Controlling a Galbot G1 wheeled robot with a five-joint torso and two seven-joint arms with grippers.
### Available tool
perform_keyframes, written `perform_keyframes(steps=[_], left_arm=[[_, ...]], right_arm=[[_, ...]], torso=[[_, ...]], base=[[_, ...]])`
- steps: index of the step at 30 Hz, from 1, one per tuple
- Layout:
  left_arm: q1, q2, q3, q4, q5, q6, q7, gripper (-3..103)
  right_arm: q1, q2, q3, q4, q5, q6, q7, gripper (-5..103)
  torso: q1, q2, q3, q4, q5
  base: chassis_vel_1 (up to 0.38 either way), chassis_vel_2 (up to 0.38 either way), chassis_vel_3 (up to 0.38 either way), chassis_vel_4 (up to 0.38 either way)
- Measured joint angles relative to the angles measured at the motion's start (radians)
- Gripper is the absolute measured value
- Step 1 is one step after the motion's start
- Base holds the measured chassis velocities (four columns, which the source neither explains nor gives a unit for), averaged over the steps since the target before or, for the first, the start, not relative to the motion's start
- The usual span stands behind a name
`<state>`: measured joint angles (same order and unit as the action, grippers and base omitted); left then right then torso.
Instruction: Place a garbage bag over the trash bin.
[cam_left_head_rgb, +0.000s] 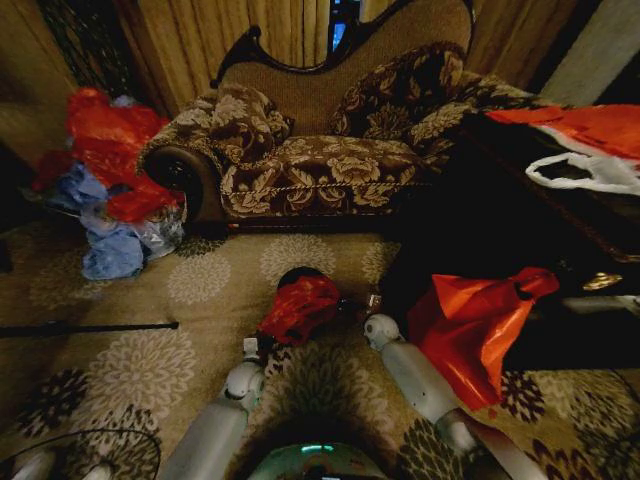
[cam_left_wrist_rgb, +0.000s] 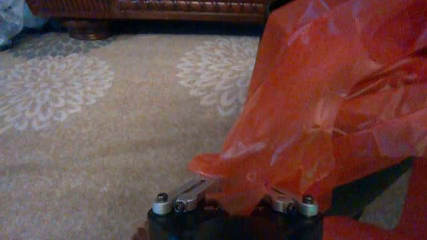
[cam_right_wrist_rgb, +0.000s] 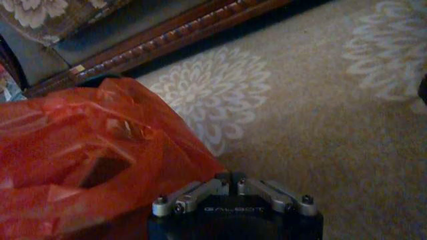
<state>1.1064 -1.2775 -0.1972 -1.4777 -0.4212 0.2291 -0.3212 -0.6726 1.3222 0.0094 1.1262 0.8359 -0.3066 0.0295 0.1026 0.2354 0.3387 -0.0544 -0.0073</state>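
The glossy red garbage bag lies crumpled over the small black trash bin, whose dark rim peeks out behind it on the carpet in front of the sofa. My left gripper is at the bag's near-left side. In the left wrist view the bag hangs down between the fingers of the left gripper, which is shut on it. My right gripper is at the bag's right side. In the right wrist view this gripper is shut, with the bag's edge ending right at its tips.
A larger orange-red bag hangs off the dark table close to my right arm. A heap of red and blue bags lies at the far left. The patterned sofa stands behind the bin. A thin black rod lies on the carpet.
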Motion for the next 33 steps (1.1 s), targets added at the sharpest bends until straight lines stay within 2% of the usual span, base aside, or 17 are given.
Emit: perform_keyframes(steps=[16,22,23,24,26,27,28,29,30,31,32,33], left_arm=[[-0.065,-0.038,-0.02,0.141,0.104,-0.051,-0.01,0],[-0.041,-0.026,-0.012,0.069,0.065,-0.044,-0.014,0],[-0.019,-0.02,-0.01,0.024,0.064,-0.037,-0.021,0],[-0.001,-0.015,-0.01,-0.004,0.065,-0.032,-0.028,0],[0.016,-0.01,-0.011,-0.026,0.068,-0.03,-0.032,-1],[0.053,0.005,-0.018,-0.072,0.079,-0.031,-0.033,4],[0.053,0.005,-0.018,-0.072,0.079,-0.031,-0.033,4],[0.081,0.018,-0.025,-0.107,0.088,-0.035,-0.031,10],[0.118,0.036,-0.034,-0.149,0.098,-0.041,-0.029,15],[0.15,0.052,-0.044,-0.185,0.11,-0.045,-0.027,20],[0.15,0.052,-0.044,-0.185,0.11,-0.045,-0.027,20],[0.174,0.066,-0.055,-0.212,0.125,-0.05,-0.024,26]], right_arm=[[0.008,0.048,0.026,-0.096,-0.062,0.044,-0.035,0],[-0.001,0.029,0.027,-0.046,-0.06,0.042,-0.003,0],[-0.017,0.004,0.016,-0.004,-0.062,0.036,0.023,0],[-0.029,-0.011,0.013,0.021,-0.07,0.036,0.031,5],[-0.042,-0.026,0.011,0.044,-0.085,0.039,0.034,5],[-0.068,-0.049,0.013,0.072,-0.131,0.054,0.029,16],[-0.068,-0.049,0.013,0.072,-0.131,0.054,0.029,16],[-0.087,-0.063,0.018,0.088,-0.163,0.068,0.024,16],[-0.115,-0.079,0.028,0.114,-0.202,0.085,0.019,27],[-0.133,-0.09,0.036,0.136,-0.224,0.095,0.016,27],[-0.133,-0.09,0.036,0.136,-0.224,0.095,0.016,27],[-0.147,-0.097,0.042,0.153,-0.242,0.102,0.015,38]], torso=[[0.0,0.0,0.0,0.0001,0.0],[0.0,0.0,0.0,0.0003,0.0001],[0.0,0.0,0.0,0.0,-0.0002],[0.0,0.0,0.0,-0.0001,0.0],[0.0,0.0,0.0,0.0,0.0],[0.0,0.0,0.0,0.0,-0.0002],[0.0,0.0,0.0,0.0,-0.0002],[0.0,0.0,0.0,0.0,0.0001],[0.0,0.0,0.0,-0.0001,0.0001],[0.0,0.0,0.0,-0.0001,0.0],[0.0,0.0,0.0,-0.0001,0.0],[0.0,0.0,0.0,0.0,-0.0001]], base=[[0.0,0.0,0.0,0.0],[0.0,0.0,0.0,0.0],[0.0,0.0,0.0,0.0],[0.0,0.0,0.0,0.0],[0.0,0.0,0.0,0.0],[0.0,0.0,0.0,0.0],[0.0,0.0,0.0,0.0],[0.0,0.0,0.0,0.0],[0.0,0.0,0.0,0.0],[0.0,0.0,0.0,0.0],[0.0,0.0,0.0,0.0],[0.0,0.0,0.0,0.0]])
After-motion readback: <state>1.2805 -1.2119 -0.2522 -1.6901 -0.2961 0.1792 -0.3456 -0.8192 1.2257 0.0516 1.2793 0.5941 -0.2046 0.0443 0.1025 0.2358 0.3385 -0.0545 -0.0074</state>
